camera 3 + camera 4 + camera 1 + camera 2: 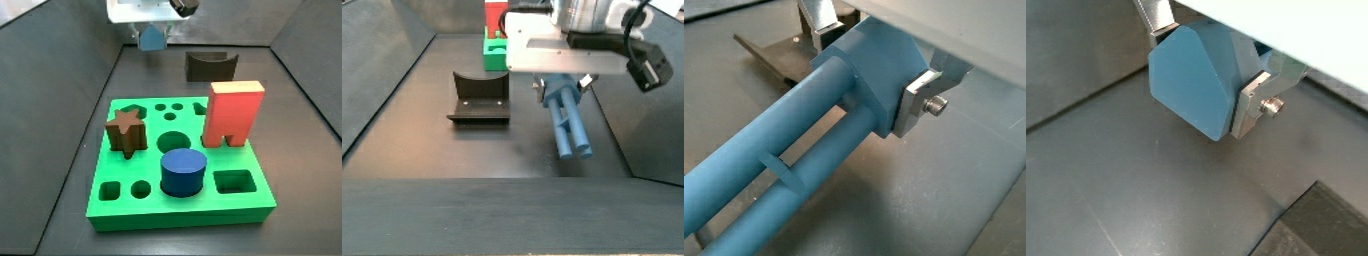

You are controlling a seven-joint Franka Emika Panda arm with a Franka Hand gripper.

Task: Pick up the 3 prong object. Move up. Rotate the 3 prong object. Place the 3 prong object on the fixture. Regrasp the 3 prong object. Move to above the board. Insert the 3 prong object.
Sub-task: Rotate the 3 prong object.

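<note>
1. The gripper (564,82) hangs above the bare floor, fingers (922,98) clamped on the tapered end of the 2 prong object (569,118).
2. In a side view the object's long axis runs level, prongs pointing away from the board (181,205).
3. The fixture (480,97) sits beside it, apart.

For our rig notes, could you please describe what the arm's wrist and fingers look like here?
The gripper has a pale grey-white housing, with a black camera unit and a dark cable at its side. In both wrist views the fingers are flat silver plates, one bearing a small round silver bolt head.
</note>
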